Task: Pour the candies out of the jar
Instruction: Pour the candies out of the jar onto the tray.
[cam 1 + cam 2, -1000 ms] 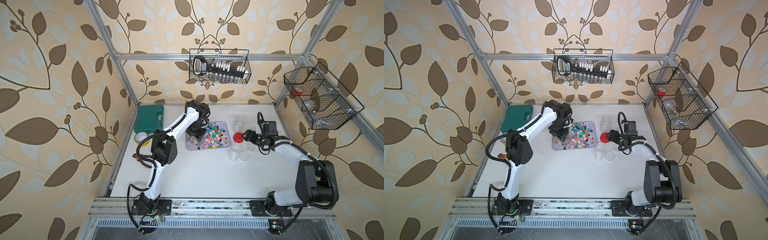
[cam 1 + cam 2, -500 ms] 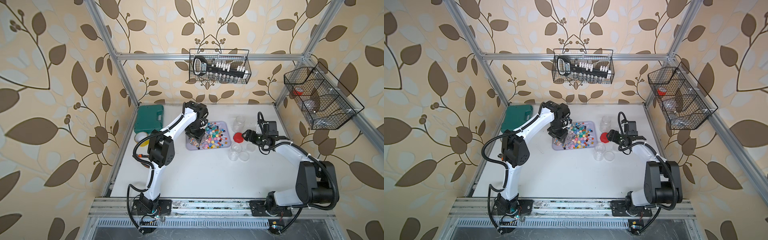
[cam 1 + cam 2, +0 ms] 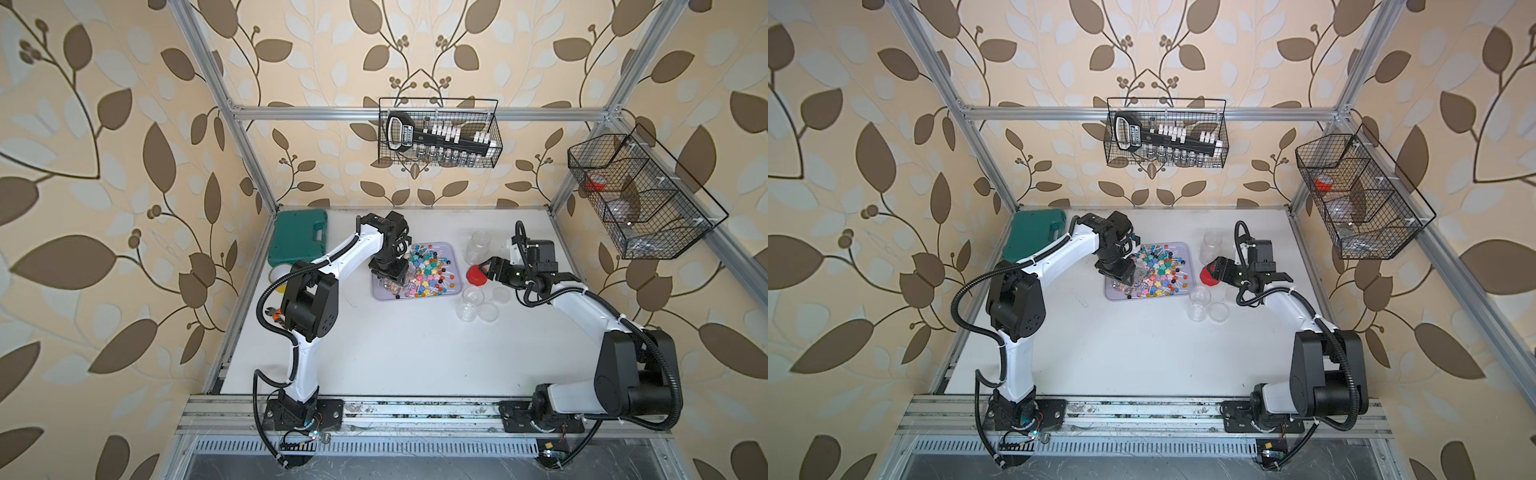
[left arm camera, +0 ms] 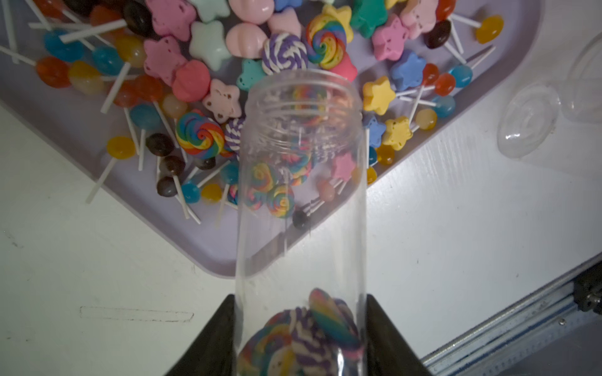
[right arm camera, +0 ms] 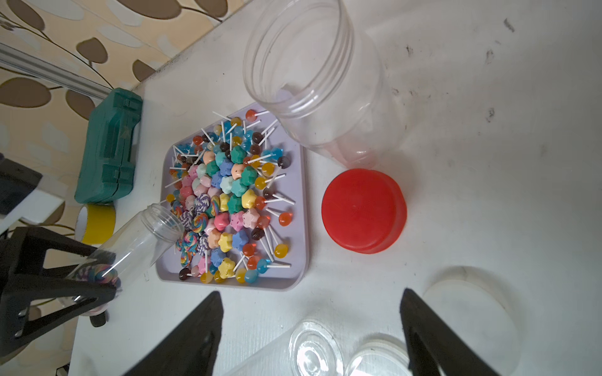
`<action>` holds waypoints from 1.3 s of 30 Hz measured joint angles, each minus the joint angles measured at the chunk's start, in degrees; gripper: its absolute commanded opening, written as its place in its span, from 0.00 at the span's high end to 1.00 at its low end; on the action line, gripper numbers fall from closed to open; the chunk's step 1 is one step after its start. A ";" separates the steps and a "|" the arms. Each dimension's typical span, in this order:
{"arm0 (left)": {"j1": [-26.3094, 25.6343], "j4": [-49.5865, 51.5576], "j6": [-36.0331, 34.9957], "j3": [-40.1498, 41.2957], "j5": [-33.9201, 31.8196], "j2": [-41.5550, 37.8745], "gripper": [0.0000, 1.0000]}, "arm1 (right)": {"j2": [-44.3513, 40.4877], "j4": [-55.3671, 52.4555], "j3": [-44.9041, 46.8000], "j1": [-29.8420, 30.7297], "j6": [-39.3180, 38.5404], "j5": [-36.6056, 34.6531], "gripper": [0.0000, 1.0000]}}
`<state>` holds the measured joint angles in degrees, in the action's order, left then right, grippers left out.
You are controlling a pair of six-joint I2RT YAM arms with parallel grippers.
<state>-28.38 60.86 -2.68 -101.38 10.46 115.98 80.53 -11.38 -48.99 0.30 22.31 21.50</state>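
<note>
View from above of a white surface. The left tool tilts down over the near left corner of a lilac tray heaped with colourful candies. It is closed on a small clear jar that is hard to make out. The right tool, jaws apart, sits just beside a red lid. A larger clear jar stands behind the lid.

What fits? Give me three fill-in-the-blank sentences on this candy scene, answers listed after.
1. The left hand is shut on a clear ____ whose mouth hangs over the tray.
2. The round lid lying beside the tray is ____.
3. The right hand is ____ and holds nothing.

Missing words: jar; red; open.
</note>
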 measured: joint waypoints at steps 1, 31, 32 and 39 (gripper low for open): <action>0.00 -2.82 0.46 1.88 -0.24 -0.26 0.46 | -0.02 0.00 0.00 0.00 -0.09 -0.02 0.18; -0.09 5.25 2.10 -6.36 -6.43 -4.39 0.43 | 0.00 -0.07 0.00 0.00 -0.85 -0.04 0.18; -0.09 7.39 1.33 -7.10 -6.71 -4.90 0.43 | 0.00 -0.07 0.00 0.00 -0.90 -0.04 0.18; -3.06 18.60 -1.09 -9.81 -6.49 -1.81 0.42 | 0.00 -0.07 0.00 0.00 -0.92 -0.07 0.18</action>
<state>-31.44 79.46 -3.77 -111.20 3.97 114.17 80.53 -11.44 -48.99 0.30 21.39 21.43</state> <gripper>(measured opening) 0.581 0.822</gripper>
